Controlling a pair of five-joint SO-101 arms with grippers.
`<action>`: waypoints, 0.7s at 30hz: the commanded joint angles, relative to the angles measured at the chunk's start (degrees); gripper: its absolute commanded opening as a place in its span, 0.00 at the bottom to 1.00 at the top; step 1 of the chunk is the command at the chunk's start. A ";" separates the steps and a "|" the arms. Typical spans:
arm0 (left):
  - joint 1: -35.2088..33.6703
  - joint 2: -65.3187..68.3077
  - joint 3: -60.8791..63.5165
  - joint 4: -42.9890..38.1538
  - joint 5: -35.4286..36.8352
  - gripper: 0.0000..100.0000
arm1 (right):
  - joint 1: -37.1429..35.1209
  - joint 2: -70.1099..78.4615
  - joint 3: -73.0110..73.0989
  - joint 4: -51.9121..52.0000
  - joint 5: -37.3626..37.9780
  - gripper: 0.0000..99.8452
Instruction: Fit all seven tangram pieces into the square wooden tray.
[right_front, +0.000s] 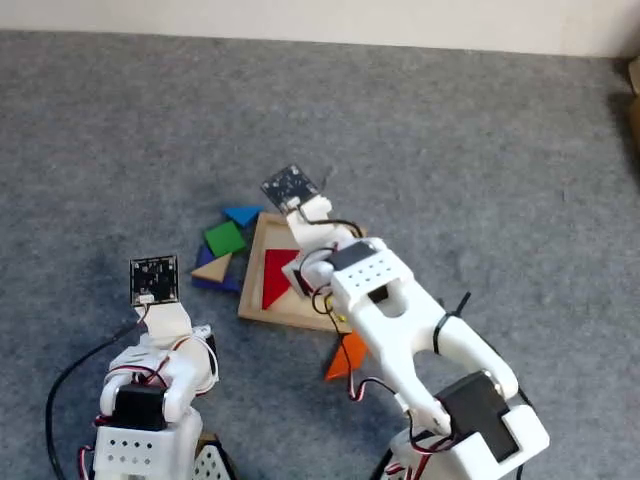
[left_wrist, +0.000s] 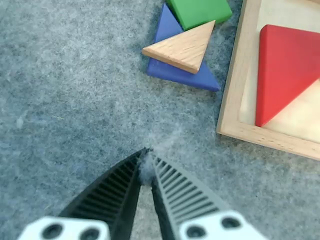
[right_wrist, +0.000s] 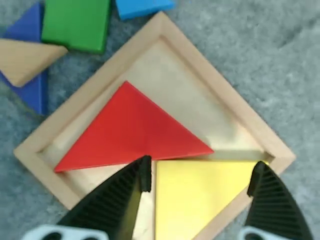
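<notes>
The square wooden tray (right_wrist: 210, 75) holds a big red triangle (right_wrist: 132, 130) and a yellow triangle (right_wrist: 200, 200) lying edge to edge. My right gripper (right_wrist: 200, 175) hangs open over the tray, its fingers on either side of the yellow triangle. Beside the tray lie a green square (left_wrist: 197, 11), a light blue triangle (right_wrist: 142, 6), and a plain wood triangle (left_wrist: 182, 47) resting on a dark blue triangle (left_wrist: 170, 72). An orange piece (right_front: 347, 355) lies by the tray's near corner. My left gripper (left_wrist: 146, 154) is shut and empty, low over the carpet, short of the blue triangle.
Everything sits on grey carpet (right_front: 450, 150), with open floor to the far side and both flanks. In the high view the right arm (right_front: 400, 320) covers the tray's near right part. The left arm's base (right_front: 150, 420) stands at the near left.
</notes>
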 joint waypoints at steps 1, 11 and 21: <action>-0.40 -0.22 1.10 0.26 -0.44 0.01 | 0.84 2.68 -9.10 6.11 1.23 0.30; -0.40 -0.22 1.10 0.26 -0.44 0.01 | 0.84 19.21 -36.44 31.78 16.18 0.30; -0.40 -0.22 1.10 0.26 -0.44 0.01 | 0.84 26.07 -44.79 37.49 35.52 0.30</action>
